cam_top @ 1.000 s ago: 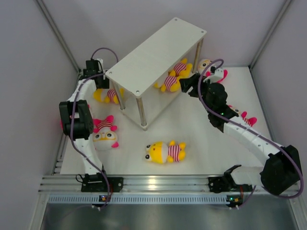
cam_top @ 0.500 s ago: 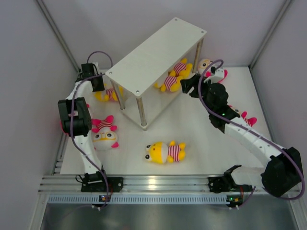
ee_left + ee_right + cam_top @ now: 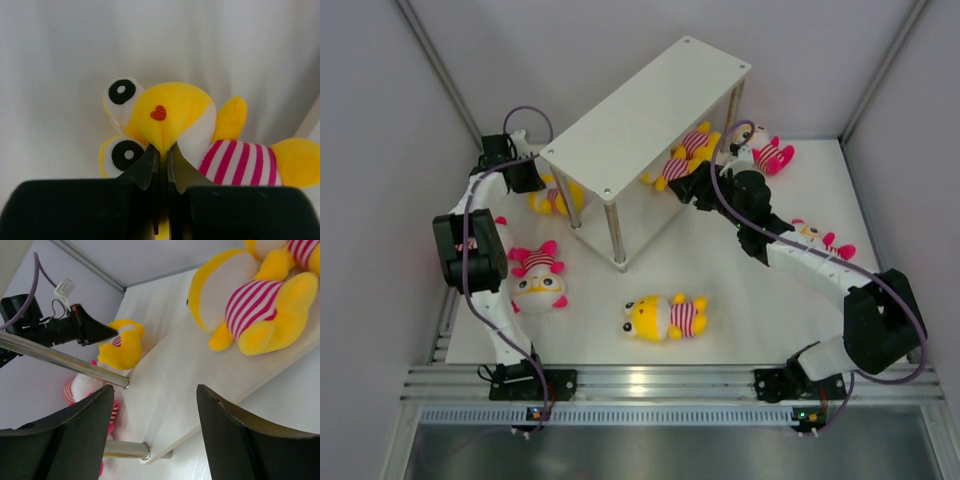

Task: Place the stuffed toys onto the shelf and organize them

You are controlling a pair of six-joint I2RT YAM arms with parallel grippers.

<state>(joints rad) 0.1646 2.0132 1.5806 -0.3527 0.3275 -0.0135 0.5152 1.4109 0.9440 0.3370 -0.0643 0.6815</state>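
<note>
The shelf (image 3: pixel 650 115) stands slanted at the back of the table. Two yellow stuffed toys (image 3: pixel 678 165) lie on its lower board (image 3: pixel 175 370). My left gripper (image 3: pixel 534 180) is behind the shelf's left end, shut on the head of another yellow toy (image 3: pixel 175 110) that lies on the table; a fold of yellow plush is pinched between the fingertips (image 3: pixel 161 150). My right gripper (image 3: pixel 155 405) is open at the shelf's right side, over the edge of the lower board, with nothing between its fingers. The two yellow toys (image 3: pixel 250 305) lie just beyond it.
A white-headed toy with pink limbs (image 3: pixel 538 278) lies at the left, a yellow toy (image 3: pixel 665 317) at front centre. Another pink-limbed toy (image 3: pixel 765 152) lies right of the shelf, and one (image 3: pixel 820 240) by the right arm. Shiny posts (image 3: pixel 65 360) cross the right wrist view.
The left gripper has closed on the yellow toy's head behind the shelf. The right arm has swung left, bringing its open gripper closer to the shelf's lower board.
</note>
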